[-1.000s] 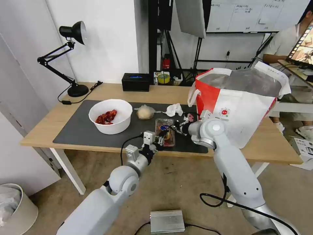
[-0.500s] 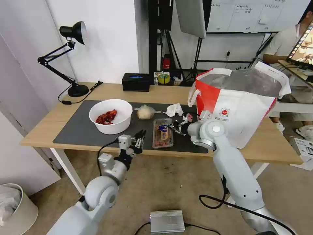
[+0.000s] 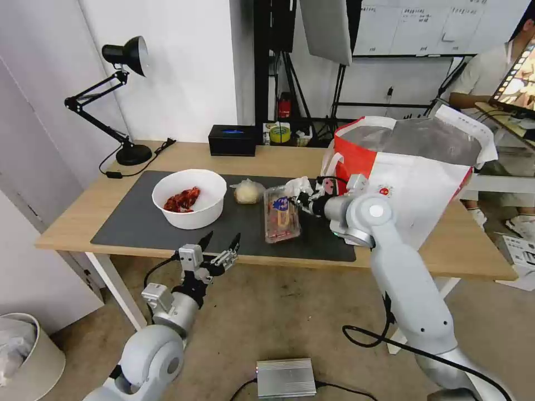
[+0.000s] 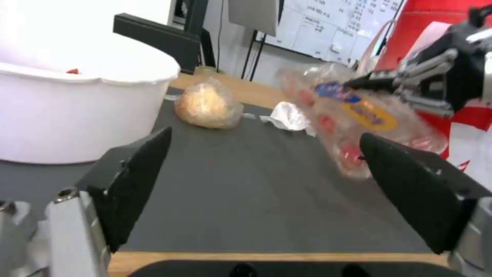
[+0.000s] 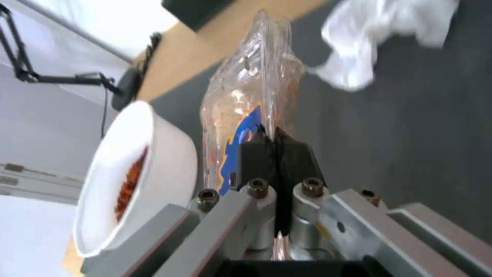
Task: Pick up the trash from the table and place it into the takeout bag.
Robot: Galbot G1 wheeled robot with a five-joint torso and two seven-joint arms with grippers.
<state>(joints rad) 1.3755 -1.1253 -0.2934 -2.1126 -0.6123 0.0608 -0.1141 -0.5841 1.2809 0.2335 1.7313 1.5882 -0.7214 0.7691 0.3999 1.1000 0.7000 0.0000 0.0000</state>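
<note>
Clear plastic tray [image 3: 281, 214], pinched at its far right edge by the right hand [image 3: 299, 201], hangs tilted just above the dark mat [image 3: 134, 217], presumably lifted for transfer to the takeout bag [image 3: 409, 184] at its right. Left hand [image 3: 219, 249] hovers open and empty off the table's [image 3: 83, 214] near edge, apart from the tray.

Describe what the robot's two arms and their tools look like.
Both arms are glossy light grey, with rounded joints and round caps at the elbows. A black cable loops along each. The left tool has two black, pointed, wedge-shaped fingers on a silver metal base. The right tool has short black pads on a silver bracket with hex bolts.
</note>
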